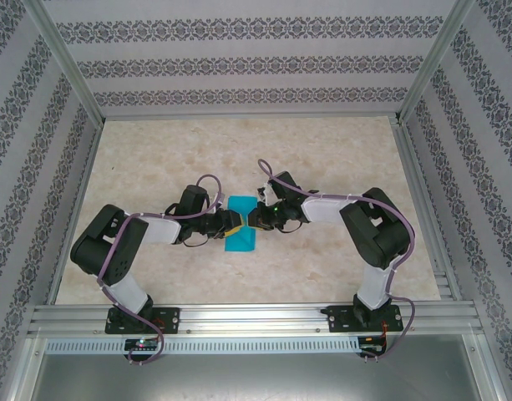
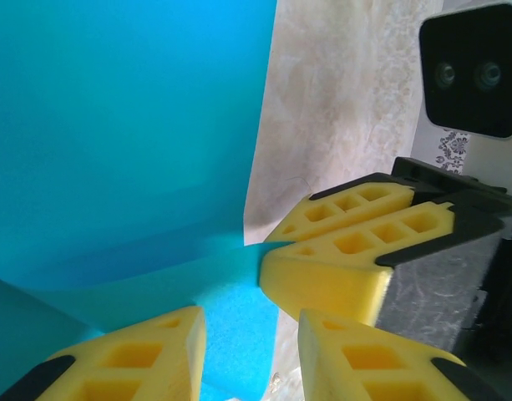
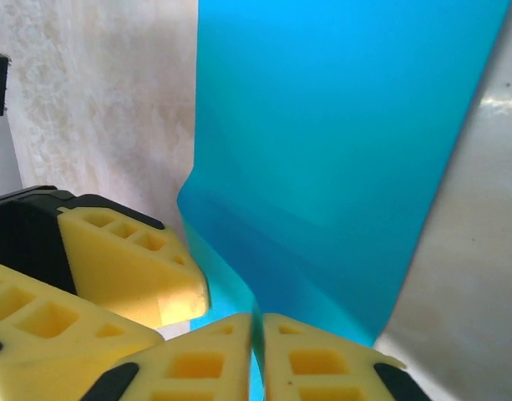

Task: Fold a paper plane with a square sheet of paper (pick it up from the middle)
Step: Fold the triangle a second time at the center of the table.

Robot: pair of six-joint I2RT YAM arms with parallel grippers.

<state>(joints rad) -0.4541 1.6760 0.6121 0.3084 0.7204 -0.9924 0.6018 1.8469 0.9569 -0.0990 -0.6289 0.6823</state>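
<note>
Two robot arms stood tip to tip over the square sheet of paper [image 1: 240, 238] on the marbled table [image 1: 339, 167], with the job judged to be in its opening stage. The right gripper [image 3: 257, 322] had its yellow pads pressed tight together on the cyan sheet, a thin edge of it pinched between them. The rest of the sheet spread away ahead of its fingertips, with a soft bend just beyond them. The left gripper [image 2: 250, 322], directly facing it, was part-open, its fingers apart with blue paper lying in the gap and not clamped. The lift from the middle looked to be under way. Whether the bend was a pressed crease or only a curl was hard to tell from so close. No pointed nose or wings showed, so nearly all the folding appeared to remain.
</note>
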